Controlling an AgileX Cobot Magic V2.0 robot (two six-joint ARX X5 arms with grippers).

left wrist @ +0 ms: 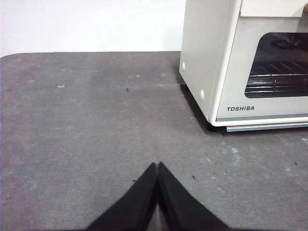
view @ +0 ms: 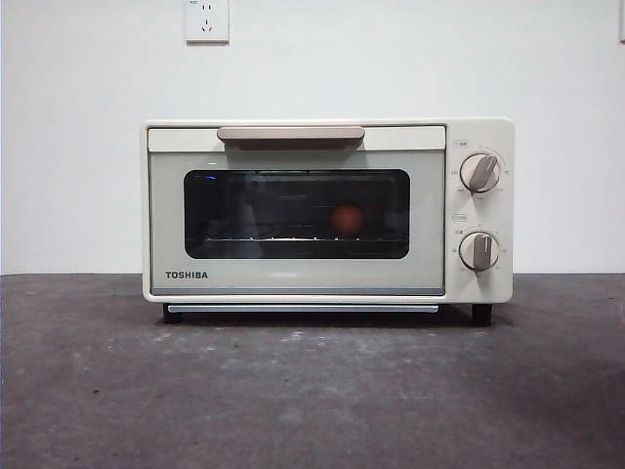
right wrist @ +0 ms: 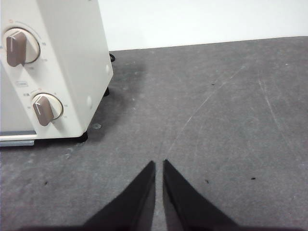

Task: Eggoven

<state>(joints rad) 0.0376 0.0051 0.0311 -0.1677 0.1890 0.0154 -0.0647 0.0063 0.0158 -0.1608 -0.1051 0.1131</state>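
Note:
The cream TOSHIBA toaster oven (view: pixel 293 278) stands at the middle of the dark table with its door closed. Through the dark glass window a reddish-brown egg (view: pixel 347 219) rests on the wire rack, right of centre. No arm appears in the front view. My left gripper (left wrist: pixel 157 166) is shut with nothing in it, low over the table to the left of the oven (left wrist: pixel 211 57). My right gripper (right wrist: pixel 159 164) is shut and holds nothing, over the table to the right of the oven (right wrist: pixel 72 62), whose two knobs face it.
The beige handle (view: pixel 290 134) runs along the top of the door. Two knobs (view: pixel 479 172) sit on the oven's right panel. A white wall with a socket (view: pixel 206 20) stands behind. The grey table (view: pixel 312 391) stretches in front.

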